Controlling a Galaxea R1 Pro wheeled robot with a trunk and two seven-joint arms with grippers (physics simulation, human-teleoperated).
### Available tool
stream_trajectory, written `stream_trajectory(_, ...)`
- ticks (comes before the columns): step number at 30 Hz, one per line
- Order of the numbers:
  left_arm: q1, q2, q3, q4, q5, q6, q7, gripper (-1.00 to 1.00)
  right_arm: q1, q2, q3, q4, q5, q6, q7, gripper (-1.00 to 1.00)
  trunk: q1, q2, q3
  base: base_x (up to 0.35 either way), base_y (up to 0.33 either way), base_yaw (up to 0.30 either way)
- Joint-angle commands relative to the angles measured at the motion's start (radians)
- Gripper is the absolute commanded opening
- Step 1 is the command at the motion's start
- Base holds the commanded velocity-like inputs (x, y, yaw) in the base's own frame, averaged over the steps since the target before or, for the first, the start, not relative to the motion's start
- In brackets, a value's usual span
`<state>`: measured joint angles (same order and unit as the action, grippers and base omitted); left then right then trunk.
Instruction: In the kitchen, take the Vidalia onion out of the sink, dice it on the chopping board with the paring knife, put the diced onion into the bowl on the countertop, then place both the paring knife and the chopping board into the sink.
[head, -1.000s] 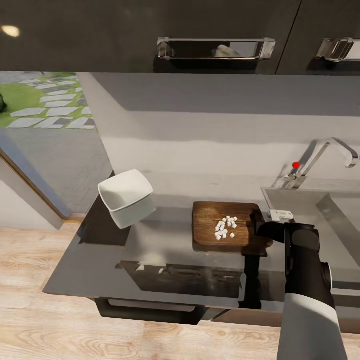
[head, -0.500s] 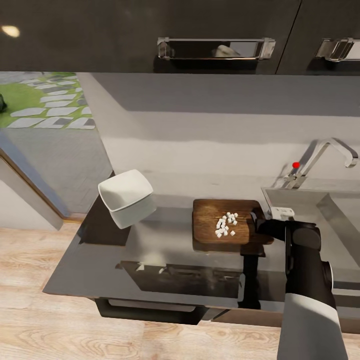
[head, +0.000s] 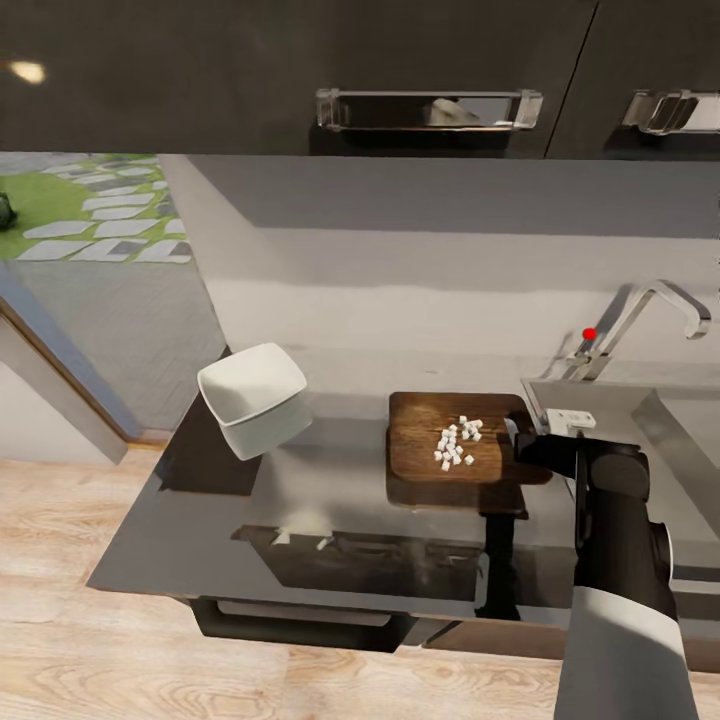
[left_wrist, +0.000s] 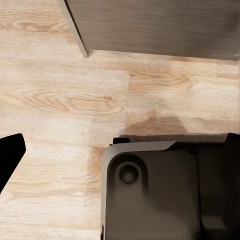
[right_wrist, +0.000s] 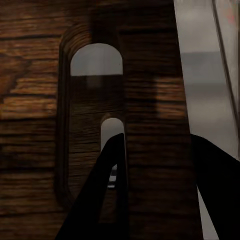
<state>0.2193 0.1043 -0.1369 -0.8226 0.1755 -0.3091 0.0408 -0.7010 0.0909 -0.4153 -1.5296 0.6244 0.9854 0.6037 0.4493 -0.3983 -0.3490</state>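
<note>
The dark-brown chopping board (head: 425, 450) hangs just above the countertop (head: 180, 530), with a pile of white diced onion (head: 457, 443) near its middle. My right gripper (head: 522, 447) is shut on the board's right end, beside the sink (head: 560, 388). In the right wrist view the fingers (right_wrist: 107, 192) straddle the strip of chopping board (right_wrist: 150, 100) by the handle hole. The white bowl (head: 254, 398) stands tilted to the left of the board. My left gripper (left_wrist: 122, 145) hangs open over the wooden floor. The paring knife is out of view.
A chrome faucet (head: 655, 300) with a red knob (head: 591, 333) rises behind the sink. Dark upper cabinets (head: 300, 70) with bar handles hang overhead. The robot's dark base (left_wrist: 155, 195) sits under the left wrist. The counter ends at the left near a doorway.
The board, held by my right gripper, has risen a little off the counter and shifted slightly toward the sink. The camera has tipped a bit; the bowl stays put.
</note>
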Motion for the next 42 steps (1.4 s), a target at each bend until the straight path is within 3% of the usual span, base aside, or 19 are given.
stream_trajectory(1,0.0,0.002,-0.006,-0.001,0.01,-0.002,0.004,1.0,-0.001,0.001,-0.002,-0.002,0.009,0.003,0.01,-1.0,0.001,-0.002,0.0,0.0,0.0,0.0)
stream_trajectory(15,0.0,0.002,-0.005,-0.001,0.01,-0.002,0.004,1.0,-0.001,0.003,-0.002,-0.003,0.011,0.006,0.01,-1.0,0.001,-0.002,0.022,0.0,0.031,0.0)
stream_trajectory(42,0.0,0.002,-0.004,-0.001,0.01,-0.001,0.004,1.0,-0.001,0.006,-0.001,-0.003,0.011,0.005,0.01,-1.0,0.001,-0.002,0.065,0.0,0.29,0.0)
